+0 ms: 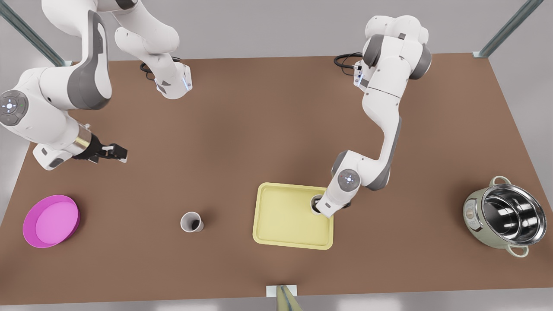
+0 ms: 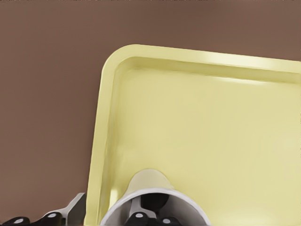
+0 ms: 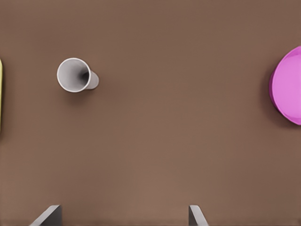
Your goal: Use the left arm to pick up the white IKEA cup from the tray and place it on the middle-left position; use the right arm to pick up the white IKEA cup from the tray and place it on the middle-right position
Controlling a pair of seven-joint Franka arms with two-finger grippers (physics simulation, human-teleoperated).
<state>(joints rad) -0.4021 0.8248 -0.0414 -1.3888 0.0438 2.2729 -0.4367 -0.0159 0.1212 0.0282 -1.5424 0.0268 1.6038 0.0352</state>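
At the tray's (image 1: 285,216) corner on the front view's right, the left gripper (image 1: 319,206) reaches steeply down, one finger inside an upright white cup (image 2: 155,207), grip unclear. The right gripper (image 1: 113,152), fingers apart, hovers pointing down above the table (image 1: 259,129), well apart from the second cup (image 1: 191,222) standing upright on bare tabletop.

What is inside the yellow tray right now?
One white cup stands in the tray, with the left gripper down at its rim. The arm covers most of it; the grip is hidden.
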